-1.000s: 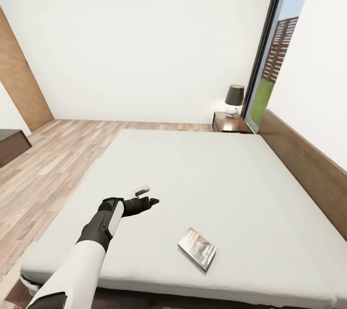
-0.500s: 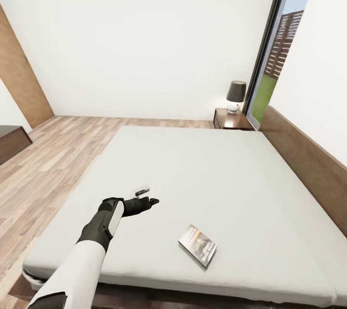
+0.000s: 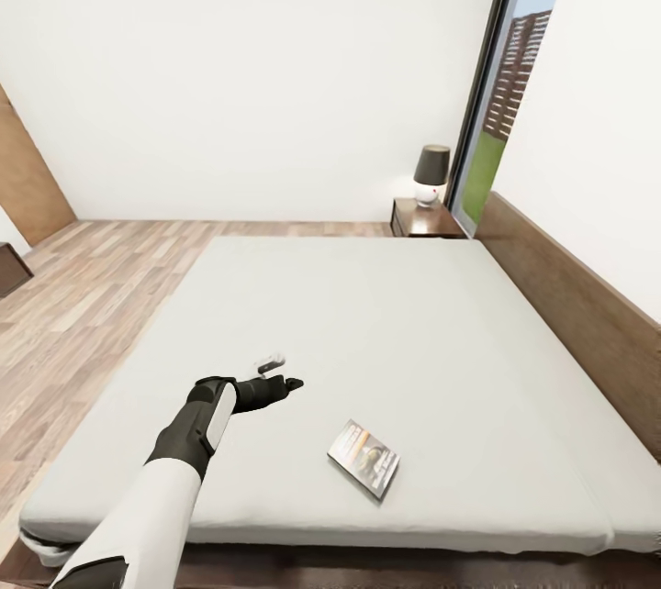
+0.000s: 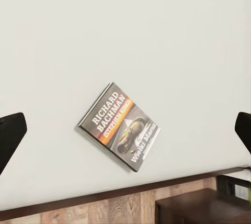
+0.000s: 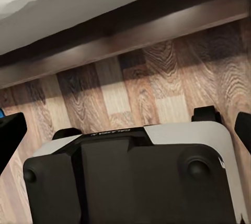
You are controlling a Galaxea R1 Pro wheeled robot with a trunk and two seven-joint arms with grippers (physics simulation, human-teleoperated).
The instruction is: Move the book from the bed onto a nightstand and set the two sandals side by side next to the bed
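Book (image 3: 364, 471) lies flat on the bed (image 3: 386, 332), cover up, below and to the right of the left claw (image 3: 277, 372) as the head view shows it, well apart from it and near the mattress edge closest to the robot. The left claw hangs over the mattress with its two fingers spread and nothing between them; in the left wrist view the book (image 4: 119, 125) sits between the two dark fingertips (image 4: 9, 135), turned at an angle, with the bed's wooden frame and a strip of floor beyond it. Nightstand (image 3: 424, 218) with a lamp (image 3: 430, 174) stands far beyond the left claw, at the bed's far corner by the window. The right claw (image 5: 125, 132) has its fingers spread too, over the robot's base (image 5: 136, 177) and the plank floor (image 5: 157, 88) beside the bed frame.
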